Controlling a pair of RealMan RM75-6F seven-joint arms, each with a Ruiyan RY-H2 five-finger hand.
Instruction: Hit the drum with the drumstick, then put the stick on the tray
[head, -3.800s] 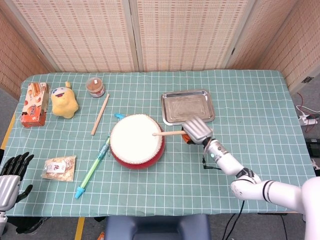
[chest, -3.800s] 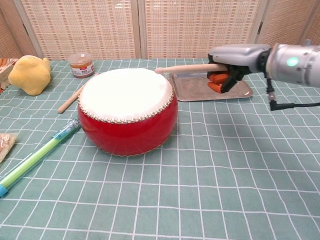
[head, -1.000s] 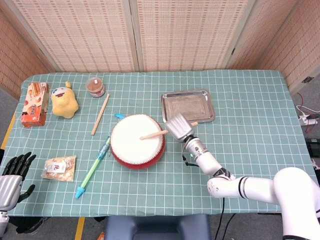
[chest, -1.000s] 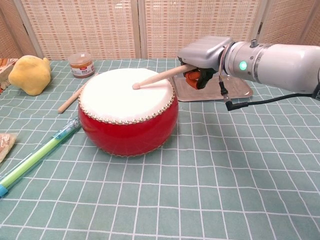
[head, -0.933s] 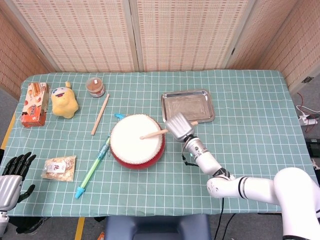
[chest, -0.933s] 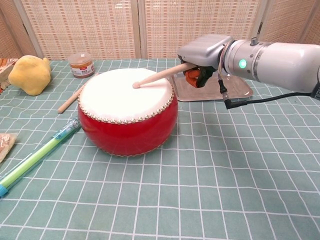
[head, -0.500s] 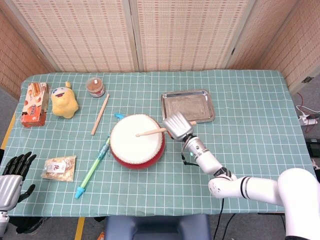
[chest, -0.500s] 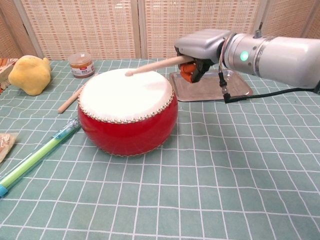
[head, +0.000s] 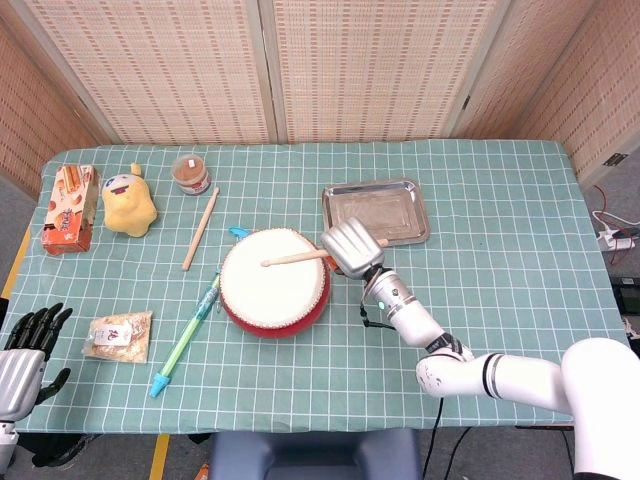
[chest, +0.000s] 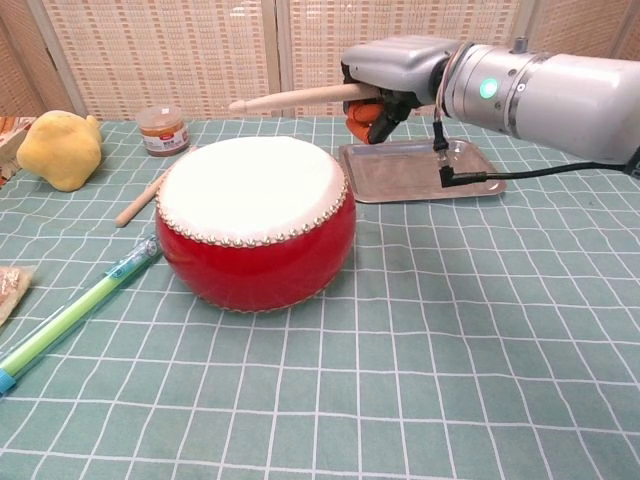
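A red drum (head: 274, 281) (chest: 256, 223) with a white skin stands mid-table. My right hand (head: 350, 247) (chest: 392, 74) grips a wooden drumstick (head: 295, 259) (chest: 295, 97) by its handle end. The stick is lifted well above the drum skin, its tip pointing left over the drum. Behind the hand, at the back right, lies the steel tray (head: 376, 212) (chest: 421, 170). My left hand (head: 20, 363) hangs at the lower left edge of the head view, fingers apart, holding nothing.
A second drumstick (head: 200, 228) (chest: 141, 198) lies left of the drum. A green-and-blue pen (head: 186, 336) (chest: 71, 314), a snack packet (head: 118, 335), a yellow plush toy (head: 129, 200) (chest: 60, 149), a jar (head: 190, 174) (chest: 163, 130) and a box (head: 70, 208) fill the left side.
The right hand raised the drumstick off the drum skin; its tip rose and swung further left. The left hand stayed put.
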